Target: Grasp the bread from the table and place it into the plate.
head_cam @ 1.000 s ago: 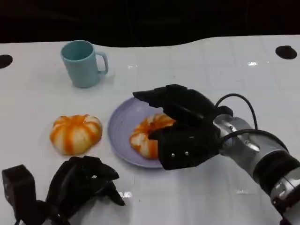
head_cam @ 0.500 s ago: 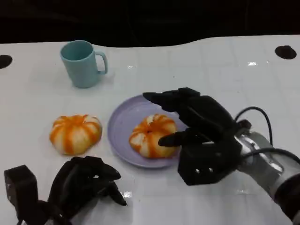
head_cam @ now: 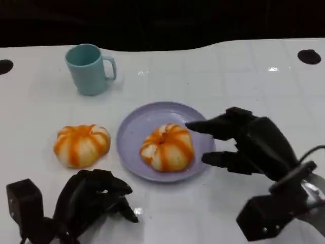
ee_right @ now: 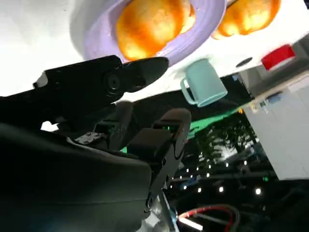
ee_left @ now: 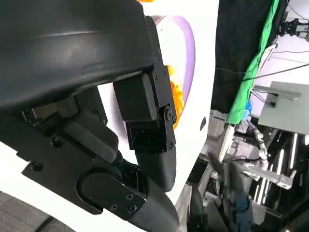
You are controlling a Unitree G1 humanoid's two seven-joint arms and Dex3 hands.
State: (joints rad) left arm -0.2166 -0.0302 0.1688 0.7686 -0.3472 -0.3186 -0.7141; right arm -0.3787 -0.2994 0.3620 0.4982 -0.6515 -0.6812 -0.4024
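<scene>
- One round orange-and-white striped bread bun [head_cam: 167, 147] sits inside the flat lilac plate [head_cam: 133, 130], a little toward the plate's near right side, resting on the plate floor and touched by nothing; judged from this, the placing step looks done for that bun.
- The right black many-fingered hand [head_cam: 251, 145] hangs just beside the plate's right rim, clear of the bun, its fingers [head_cam: 205, 126] spread apart and holding nothing. That open pose beside the plate reads as a release rather than a reach.
- In the right wrist view the same bun [ee_right: 149, 21] covers only part of the plate [ee_right: 200, 36], with a clear gap between it and the fingers.
- A second orange-and-white bun [head_cam: 82, 144] lies on the white counter [head_cam: 244, 81] just left of the plate, apart from it.
- The left black hand [head_cam: 90, 199] rests low at the counter's near edge, below that second bun, fingers curled inward with nothing in them, likely parked out of the way.
- A pale teal ceramic mug [head_cam: 89, 68] stands upright well behind the buns, handle to the right, clear of both hands.
</scene>
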